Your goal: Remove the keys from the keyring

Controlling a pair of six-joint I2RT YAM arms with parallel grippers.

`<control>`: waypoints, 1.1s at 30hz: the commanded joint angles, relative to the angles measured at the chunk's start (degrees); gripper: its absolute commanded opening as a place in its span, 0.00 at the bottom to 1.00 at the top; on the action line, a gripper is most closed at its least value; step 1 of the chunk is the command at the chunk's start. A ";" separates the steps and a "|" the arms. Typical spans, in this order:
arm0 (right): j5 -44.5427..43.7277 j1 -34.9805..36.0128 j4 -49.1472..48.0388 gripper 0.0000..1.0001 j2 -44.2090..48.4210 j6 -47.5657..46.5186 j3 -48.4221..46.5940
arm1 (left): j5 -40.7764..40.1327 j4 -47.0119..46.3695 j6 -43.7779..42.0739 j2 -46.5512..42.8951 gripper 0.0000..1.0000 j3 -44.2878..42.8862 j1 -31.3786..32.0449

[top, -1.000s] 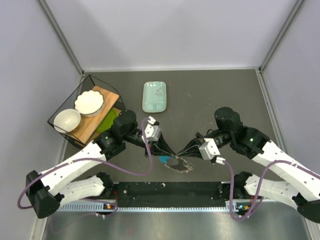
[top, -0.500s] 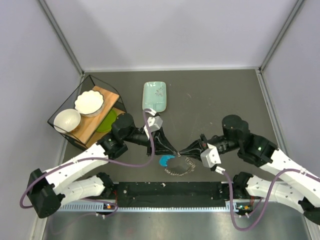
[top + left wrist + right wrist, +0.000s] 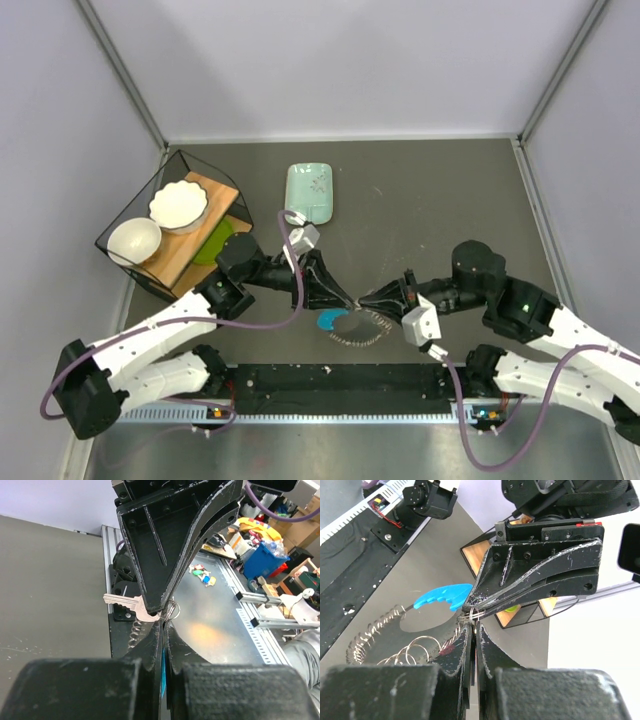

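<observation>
Claws meet tip to tip, both clenched. My left gripper [image 3: 348, 301] pinches the thin wire loops of the keyring [image 3: 469, 614] between its closed fingertips. My right gripper [image 3: 365, 300] faces it from 3 o'clock, pressed shut as well, its tip touching the same knot of loops. Whether it actually nips a loop or a key I cannot tell.

In my left wrist view one of the keys [image 3: 120, 599], silvery, pokes out toward 9 o'clock from that meeting point. Its head is tucked against the right claw's tips. The ring's blue crescent tag [image 3: 327, 321] hangs just beside the tips at 7 o'clock, seemingly lifted off the table [image 3: 450, 200], with a shadow under it. A silvery coiled chain [image 3: 369, 327] droops from the cluster at 5 o'clock and hangs in a loop off the table.

Farther out, at 12 o'clock, lies a pale green dish [image 3: 308, 193]. At 10 o'clock stands a black wire basket [image 3: 140, 195] holding a scalloped white bowl [image 3: 178, 204], a plain white bowl [image 3: 133, 240] and a wooden board [image 3: 190, 250].
</observation>
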State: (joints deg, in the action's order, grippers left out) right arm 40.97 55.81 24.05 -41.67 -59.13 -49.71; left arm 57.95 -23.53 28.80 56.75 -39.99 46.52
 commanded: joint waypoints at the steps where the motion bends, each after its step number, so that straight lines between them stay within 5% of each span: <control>1: -4.93 1.58 -1.81 0.00 -0.25 -1.33 2.42 | -1.79 -18.46 11.51 -2.17 0.00 2.10 -0.20; 5: -9.58 2.81 -3.57 0.00 0.45 -2.12 4.10 | -2.76 -19.54 13.92 -2.87 0.00 1.75 -0.20; 8: -9.25 2.99 -4.45 0.00 0.27 -1.86 3.22 | -2.41 -10.34 7.00 -4.28 0.02 0.79 -0.20; 10: -7.93 2.99 -4.89 0.00 -0.16 -1.86 2.35 | -2.32 -4.88 0.77 -5.59 0.08 -0.09 -0.29; 12: -6.78 2.99 -4.81 0.00 -0.43 -1.78 1.90 | -1.97 2.23 -3.37 -6.39 0.25 -0.96 -0.20; 17: -5.64 2.99 -4.72 0.00 -0.61 -1.51 1.11 | -3.90 19.64 -18.94 -8.50 0.37 -6.06 -0.20; 24: -3.88 2.99 -3.75 0.00 -2.19 -1.95 -1.96 | -6.70 31.67 -33.25 -6.40 0.37 -12.74 -0.20; 33: -3.00 2.99 -2.87 0.00 -2.71 -2.21 -2.67 | -6.89 37.94 -39.69 -3.84 0.35 -15.91 -0.12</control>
State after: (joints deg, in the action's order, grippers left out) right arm 36.12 58.41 23.33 -44.38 -60.47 -48.86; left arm 50.94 11.44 -6.00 52.53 -54.54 46.19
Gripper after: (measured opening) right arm 0.013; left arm 0.352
